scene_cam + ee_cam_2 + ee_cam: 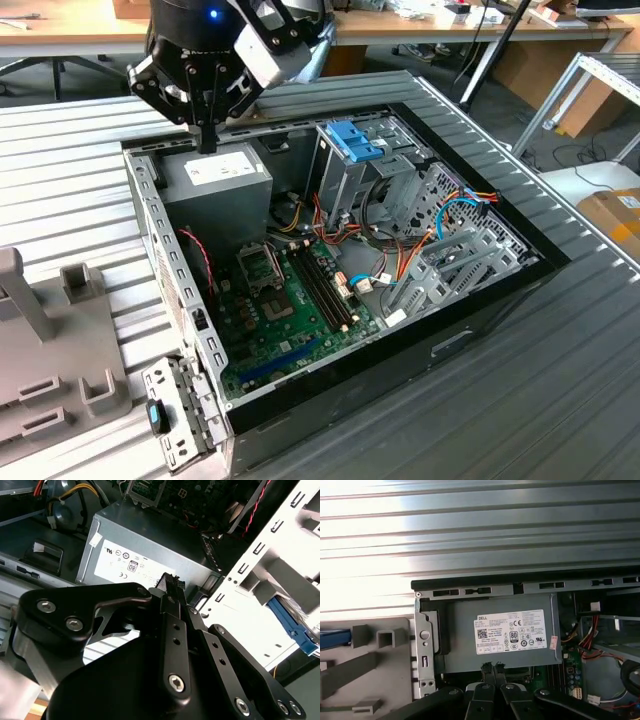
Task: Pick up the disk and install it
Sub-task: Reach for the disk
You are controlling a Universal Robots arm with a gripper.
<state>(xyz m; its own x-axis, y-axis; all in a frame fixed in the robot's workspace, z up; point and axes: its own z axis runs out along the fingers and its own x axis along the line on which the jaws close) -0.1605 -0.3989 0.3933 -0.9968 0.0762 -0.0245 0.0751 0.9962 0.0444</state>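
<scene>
So in the exterior view the case (450,340) sits mid-frame on the table (60,170). Inside it, the power supply (215,185) is upper left, the drive cage (345,165) is to its right, and the motherboard (285,310) lies below both. The fixture (50,360) lies lower left, beside the case. The gripper (207,143) hangs over the power supply's far edge.
</scene>
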